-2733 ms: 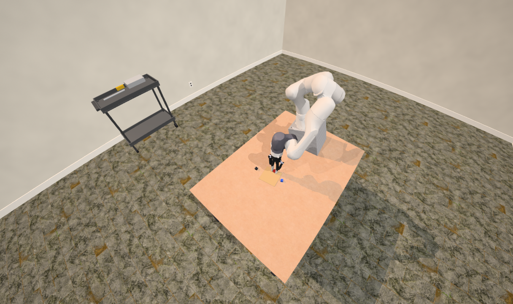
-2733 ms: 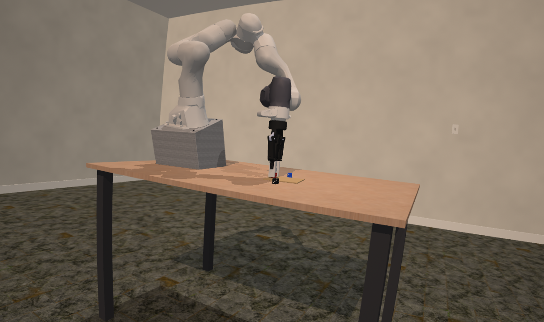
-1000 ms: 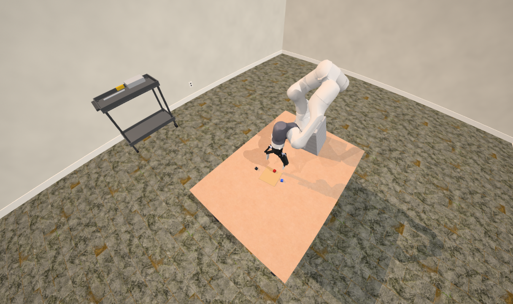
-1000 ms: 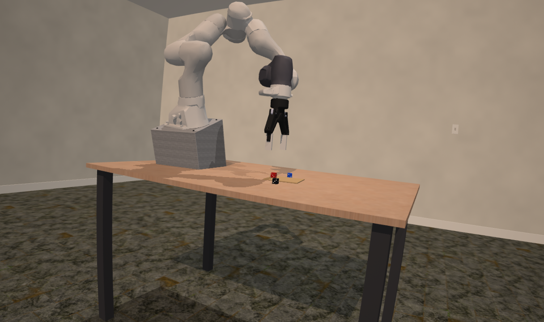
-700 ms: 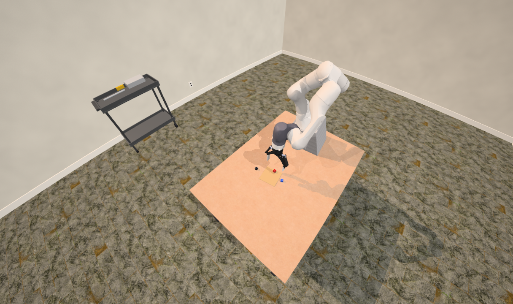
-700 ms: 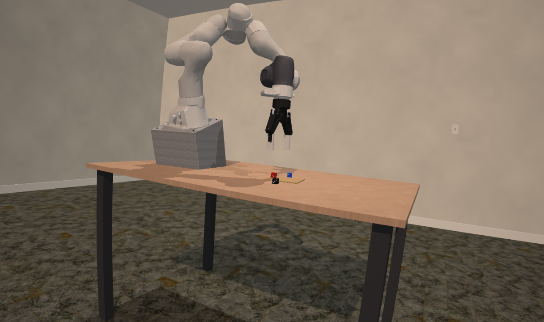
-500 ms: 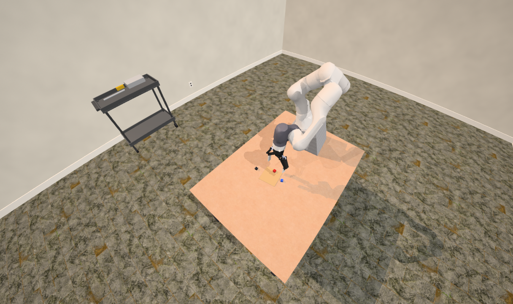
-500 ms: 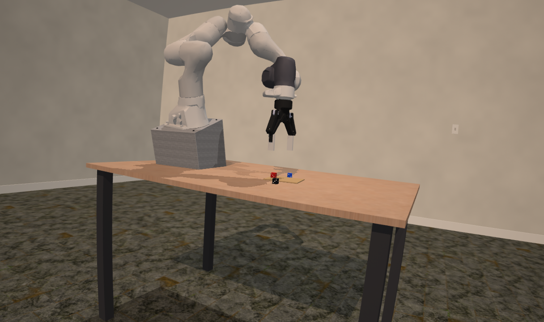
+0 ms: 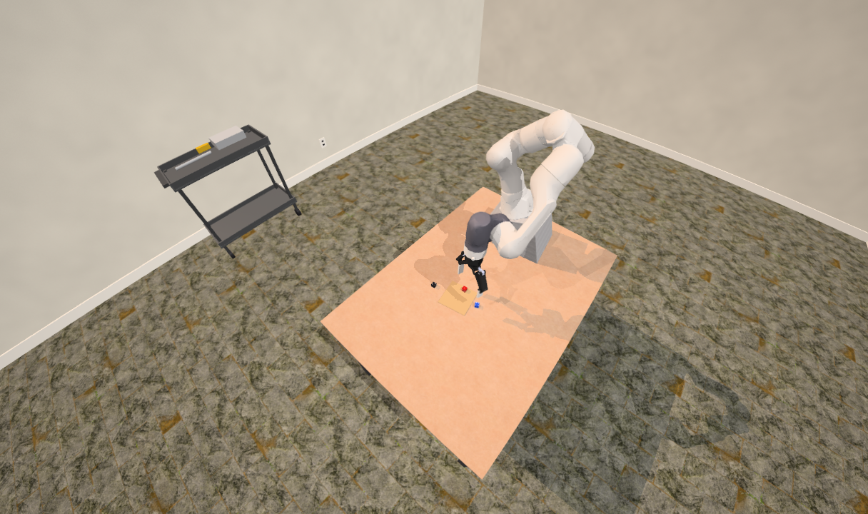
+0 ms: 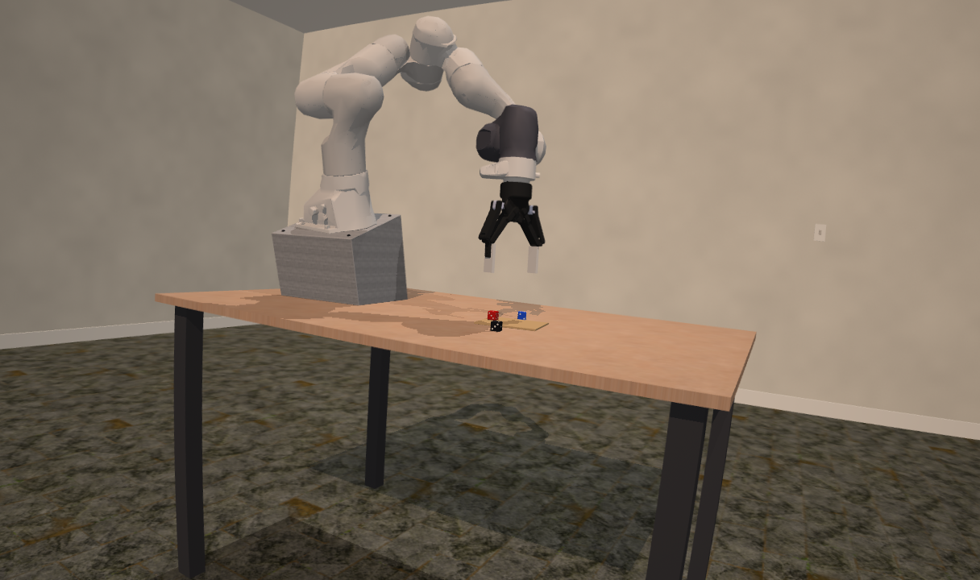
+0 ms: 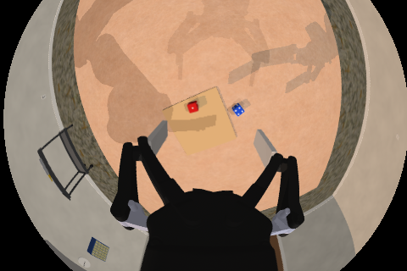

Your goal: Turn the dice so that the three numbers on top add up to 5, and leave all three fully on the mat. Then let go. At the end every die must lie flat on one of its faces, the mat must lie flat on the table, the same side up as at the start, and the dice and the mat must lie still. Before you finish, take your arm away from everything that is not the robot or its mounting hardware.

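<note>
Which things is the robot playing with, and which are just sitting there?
For the job:
red die, on the mat
blue die, beside the mat
black die, off the mat
mat
end effector, open and holding nothing

Just lying about:
cart by the wall
wall socket

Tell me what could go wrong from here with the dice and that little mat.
Only the red die sits on the mat; the blue die lies just past one edge and the black die farther off on the table, so either may be left behind. The dice are small against the wide-open gripper, so a grasp could slip or tumble a die. Fingers closing beside the mat could drag it.
</note>
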`<state>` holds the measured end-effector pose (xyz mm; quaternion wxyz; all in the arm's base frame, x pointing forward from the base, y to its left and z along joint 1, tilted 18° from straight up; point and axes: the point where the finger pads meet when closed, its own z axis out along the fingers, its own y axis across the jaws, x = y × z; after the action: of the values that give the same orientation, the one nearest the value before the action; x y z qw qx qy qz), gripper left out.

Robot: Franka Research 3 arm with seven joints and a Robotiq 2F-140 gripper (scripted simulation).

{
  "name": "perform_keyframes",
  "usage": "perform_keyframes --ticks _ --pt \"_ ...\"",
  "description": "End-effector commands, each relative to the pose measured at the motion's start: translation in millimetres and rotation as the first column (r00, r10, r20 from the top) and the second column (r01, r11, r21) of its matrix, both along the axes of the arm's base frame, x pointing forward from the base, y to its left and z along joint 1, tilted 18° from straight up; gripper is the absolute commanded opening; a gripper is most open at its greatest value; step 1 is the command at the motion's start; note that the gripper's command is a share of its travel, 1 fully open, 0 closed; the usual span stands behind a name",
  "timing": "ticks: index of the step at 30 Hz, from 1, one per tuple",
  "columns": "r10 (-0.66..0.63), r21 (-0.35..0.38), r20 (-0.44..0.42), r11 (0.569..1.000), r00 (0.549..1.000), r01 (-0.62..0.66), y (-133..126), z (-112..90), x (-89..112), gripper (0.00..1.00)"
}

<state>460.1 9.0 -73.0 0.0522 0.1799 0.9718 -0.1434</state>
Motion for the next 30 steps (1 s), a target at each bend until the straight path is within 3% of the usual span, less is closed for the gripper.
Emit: perform_keyframes --ticks 1,10,27,30 --pt "-0.169 0.005 0.036 0.986 0.985 0.169 6 -3 0 1.00" --pt "-0.264 0.015 0.065 0.965 0.962 0.263 13 -7 3 1.00" --pt "-0.475 0.048 0.127 0.880 0.871 0.473 31 -16 10 1.00" --pt "-0.530 0.059 0.142 0.847 0.836 0.528 36 -19 11 1.00"
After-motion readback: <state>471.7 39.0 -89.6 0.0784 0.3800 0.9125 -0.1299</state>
